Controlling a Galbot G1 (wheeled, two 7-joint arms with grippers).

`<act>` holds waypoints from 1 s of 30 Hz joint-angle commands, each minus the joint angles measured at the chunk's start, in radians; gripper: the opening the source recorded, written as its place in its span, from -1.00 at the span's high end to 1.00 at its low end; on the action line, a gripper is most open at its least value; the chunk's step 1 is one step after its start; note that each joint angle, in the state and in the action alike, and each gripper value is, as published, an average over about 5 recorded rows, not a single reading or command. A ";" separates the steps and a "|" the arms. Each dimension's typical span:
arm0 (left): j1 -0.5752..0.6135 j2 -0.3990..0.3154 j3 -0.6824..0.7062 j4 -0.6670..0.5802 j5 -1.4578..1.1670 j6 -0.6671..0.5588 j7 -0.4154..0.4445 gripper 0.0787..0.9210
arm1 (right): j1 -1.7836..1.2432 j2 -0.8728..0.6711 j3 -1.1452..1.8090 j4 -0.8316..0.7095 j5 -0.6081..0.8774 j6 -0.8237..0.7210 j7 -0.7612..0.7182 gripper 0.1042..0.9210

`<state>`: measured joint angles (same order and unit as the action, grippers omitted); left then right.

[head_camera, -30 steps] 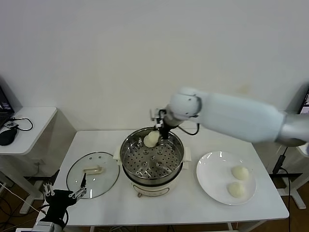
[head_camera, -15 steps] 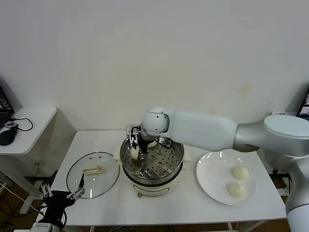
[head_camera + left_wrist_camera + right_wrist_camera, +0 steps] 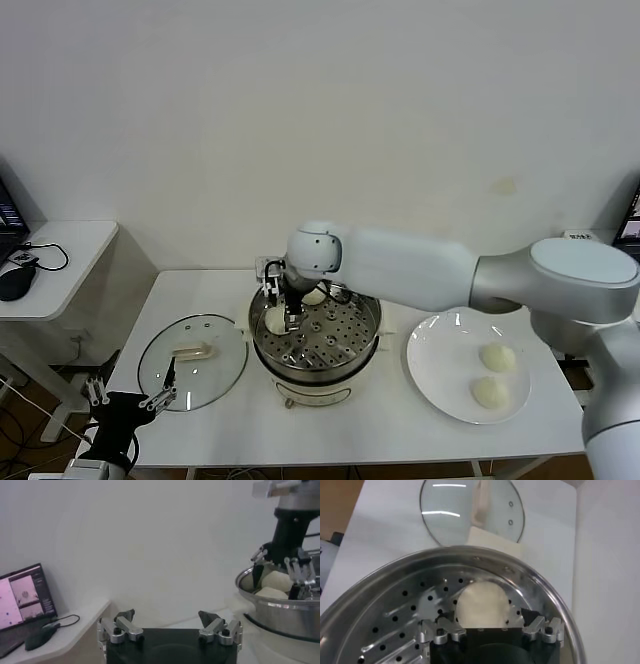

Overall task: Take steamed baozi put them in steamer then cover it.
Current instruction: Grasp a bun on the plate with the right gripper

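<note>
The steel steamer (image 3: 320, 368) stands at mid-table with a perforated tray inside. My right gripper (image 3: 281, 308) hangs low over the tray's left side, open. A baozi (image 3: 273, 320) lies on the tray between its spread fingers, shown in the right wrist view as a cream bun (image 3: 482, 605) just ahead of the gripper (image 3: 485, 617). A second baozi (image 3: 314, 296) rests at the tray's back. Two more baozi (image 3: 497, 357) (image 3: 489, 392) lie on the white plate (image 3: 440, 370). The glass cover (image 3: 205, 378) lies flat to the left of the steamer. My left gripper (image 3: 130, 405) is parked open above the table's front left corner.
A low side table (image 3: 60, 250) with a laptop (image 3: 25, 595) and mouse (image 3: 40, 635) stands to the left. The white wall runs close behind the table. From the left wrist view, the steamer (image 3: 280, 615) and right gripper (image 3: 285, 565) are seen side-on.
My right gripper carried a baozi from the steamer's back rim down to the tray's left side, then opened and let it go. The left arm has stayed still.
</note>
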<state>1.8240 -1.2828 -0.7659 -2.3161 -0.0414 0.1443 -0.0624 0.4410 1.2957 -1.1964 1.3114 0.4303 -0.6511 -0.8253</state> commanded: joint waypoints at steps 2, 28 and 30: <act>-0.003 0.009 0.003 0.005 -0.002 0.001 0.001 -0.77 | 0.208 -0.291 -0.007 0.199 -0.020 0.081 -0.201 -0.76; -0.024 0.028 0.047 0.035 0.002 0.004 0.005 -0.77 | -0.471 -1.047 0.405 0.425 -0.539 0.399 -0.331 -0.76; -0.020 0.026 0.046 0.034 0.003 0.005 0.005 -0.77 | -0.588 -1.053 0.498 0.417 -0.568 0.404 -0.327 -0.76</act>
<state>1.8033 -1.2570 -0.7211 -2.2839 -0.0390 0.1483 -0.0577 0.2997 0.4160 -1.0071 1.6948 0.0458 -0.3127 -1.1325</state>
